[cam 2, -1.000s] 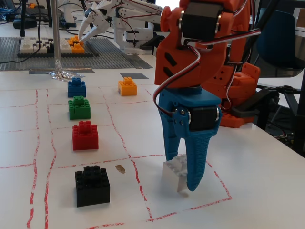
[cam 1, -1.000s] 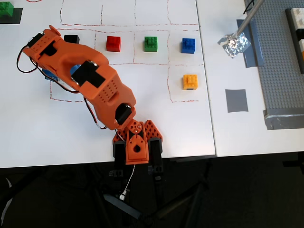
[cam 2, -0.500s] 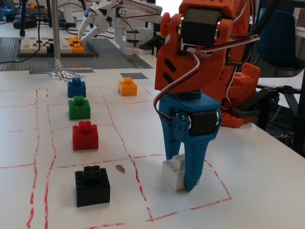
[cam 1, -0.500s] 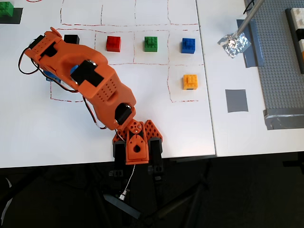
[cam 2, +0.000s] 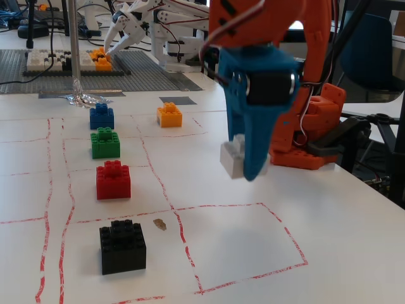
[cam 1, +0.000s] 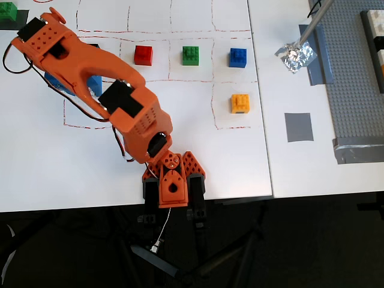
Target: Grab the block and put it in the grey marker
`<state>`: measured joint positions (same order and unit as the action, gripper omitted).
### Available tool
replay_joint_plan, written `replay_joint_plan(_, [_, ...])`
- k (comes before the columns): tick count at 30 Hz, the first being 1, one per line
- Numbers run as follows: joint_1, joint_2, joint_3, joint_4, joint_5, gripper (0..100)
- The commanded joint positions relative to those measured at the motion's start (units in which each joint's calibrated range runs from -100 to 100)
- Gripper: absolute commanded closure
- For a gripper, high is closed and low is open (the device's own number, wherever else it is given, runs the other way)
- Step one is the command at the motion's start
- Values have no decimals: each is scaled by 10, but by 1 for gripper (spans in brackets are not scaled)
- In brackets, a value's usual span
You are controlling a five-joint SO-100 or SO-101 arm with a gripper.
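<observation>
The block (cam 2: 232, 158) is a small white brick, hanging tilted well above the table. My blue gripper (cam 2: 243, 168) is shut on it, over the far edge of the red-outlined square (cam 2: 286, 231). In the overhead view the orange arm (cam 1: 102, 78) reaches to the upper left and covers the block. The grey marker (cam 1: 298, 126) is a flat dark grey square on the right-hand table section, far from the gripper. In the fixed view the grey marker (cam 2: 177, 100) lies at the back, behind the orange-yellow brick (cam 2: 169, 115).
Black (cam 2: 122, 246), red (cam 2: 113, 180), green (cam 2: 105, 143) and blue (cam 2: 101, 116) bricks stand in a row left of the gripper. Crumpled foil (cam 1: 296, 56) with a metal rod and a grey studded baseplate (cam 1: 354, 78) lie beyond the marker. Another green brick (cam 1: 7, 11) sits at top left.
The gripper has risen from the table with the white block in it, leaving the red-outlined square bare. In the overhead view the arm has swung toward the upper left.
</observation>
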<state>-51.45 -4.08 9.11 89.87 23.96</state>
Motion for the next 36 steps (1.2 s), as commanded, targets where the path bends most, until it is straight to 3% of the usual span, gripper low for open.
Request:
replay_joint_plan(1, [29, -76, -88, 68, -19, 100])
replay_joint_plan(7, [140, -155, -100, 101, -33, 100])
replay_joint_plan(13, [347, -246, -30, 100, -2, 100])
replay_joint_plan(29, [972, -333, 88, 82, 152, 100])
replay_joint_plan(36, [1157, -254, 88, -9, 187, 100])
